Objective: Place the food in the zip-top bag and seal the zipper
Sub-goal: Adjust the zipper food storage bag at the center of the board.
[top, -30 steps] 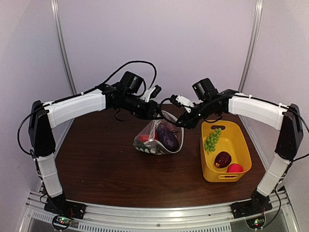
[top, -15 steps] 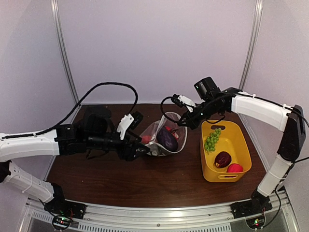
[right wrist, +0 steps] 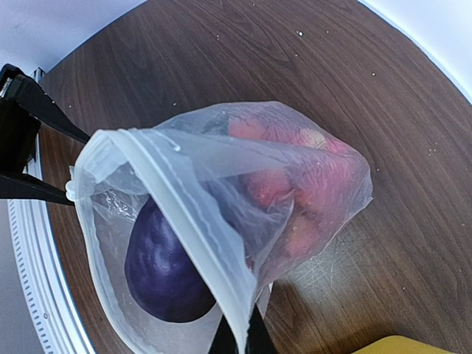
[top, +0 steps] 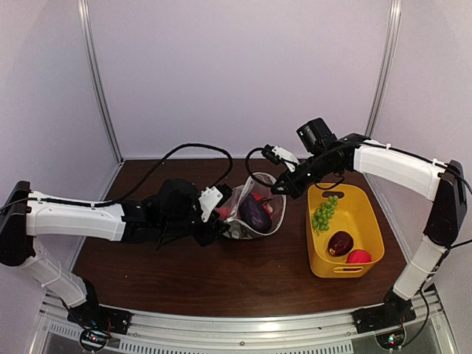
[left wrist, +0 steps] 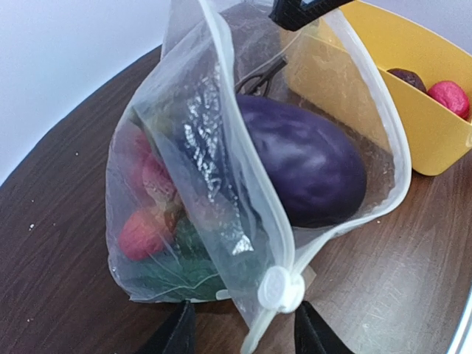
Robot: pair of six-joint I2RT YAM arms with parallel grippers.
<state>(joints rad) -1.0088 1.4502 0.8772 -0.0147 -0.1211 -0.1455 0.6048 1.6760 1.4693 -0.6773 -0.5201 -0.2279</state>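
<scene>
Clear zip-top bag [left wrist: 193, 140], one eggplant [left wrist: 306, 169] inside, three foods [top: 323, 214] in yellow tub [top: 335, 270]

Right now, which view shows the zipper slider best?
Left wrist: the white zipper slider is close and sharp, at the lower corner of the zip-top bag. Right wrist shows the zipper strip well, but the slider is hard to pick out at its far end. Top external: too small to make out.

We've got a dark brown wood-grain desk [top: 169, 258] with two things sitting on it. The zip-top bag [top: 243, 193] rests its bottom around the middle, nearer the far edge. The yellow tub [top: 333, 268] sits close beside it at the right edge. A few white specks [right wrist: 300, 33] dot the wood.
</scene>
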